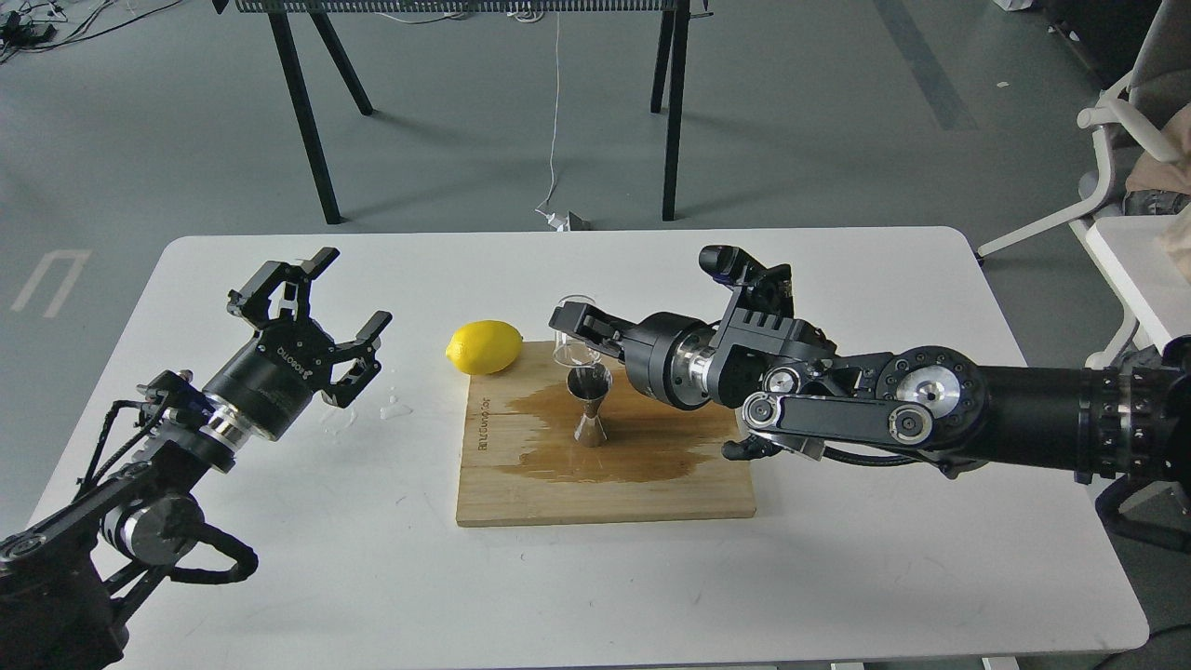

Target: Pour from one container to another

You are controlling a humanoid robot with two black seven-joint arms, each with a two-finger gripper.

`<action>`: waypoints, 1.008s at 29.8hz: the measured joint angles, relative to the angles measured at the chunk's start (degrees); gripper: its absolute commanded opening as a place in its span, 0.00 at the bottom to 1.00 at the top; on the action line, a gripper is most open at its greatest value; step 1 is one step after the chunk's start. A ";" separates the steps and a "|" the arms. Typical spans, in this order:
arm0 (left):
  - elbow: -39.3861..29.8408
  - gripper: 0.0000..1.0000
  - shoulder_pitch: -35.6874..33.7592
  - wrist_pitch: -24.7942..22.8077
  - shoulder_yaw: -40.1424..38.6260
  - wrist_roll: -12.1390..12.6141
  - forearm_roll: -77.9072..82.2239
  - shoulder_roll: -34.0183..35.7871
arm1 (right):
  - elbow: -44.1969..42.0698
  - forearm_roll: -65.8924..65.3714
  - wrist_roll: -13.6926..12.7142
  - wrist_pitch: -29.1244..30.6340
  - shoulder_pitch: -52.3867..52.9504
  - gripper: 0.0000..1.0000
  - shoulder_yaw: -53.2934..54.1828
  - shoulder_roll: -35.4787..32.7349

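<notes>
Operator: Report jaw state.

Technician: The right gripper (579,328) is clamped on the glass cup (574,333), held tilted just above the jigger (590,407). The left gripper (326,296) stands wide apart, holding nothing, well left of the jigger.

Operator: Hazards?

Technician: The jigger stands upright on the cutting board (605,484), inside a wet stain. Its mouth is narrow; a fast tilt or offset lip would likely spill more. The cup sits close enough to knock the jigger over. The lemon (484,346), left of the jigger, looks unaffected.
</notes>
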 measured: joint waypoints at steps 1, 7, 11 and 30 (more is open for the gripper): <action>0.00 0.93 0.00 0.00 -0.02 0.00 0.00 0.00 | 0.00 -0.04 0.00 -0.02 0.13 0.39 -0.12 0.00; 0.00 0.93 0.00 0.00 -0.02 0.00 0.00 0.03 | 0.00 -0.07 0.00 -0.03 0.75 0.39 -0.33 0.09; 0.00 0.93 0.00 0.00 -0.02 -0.01 0.00 0.08 | 0.00 0.98 0.00 -0.29 0.90 0.39 0.61 0.30; 0.34 0.93 -0.26 0.00 -0.43 -0.02 -0.09 -0.12 | 1.95 18.80 1.35 -0.43 -28.39 0.39 47.57 -5.20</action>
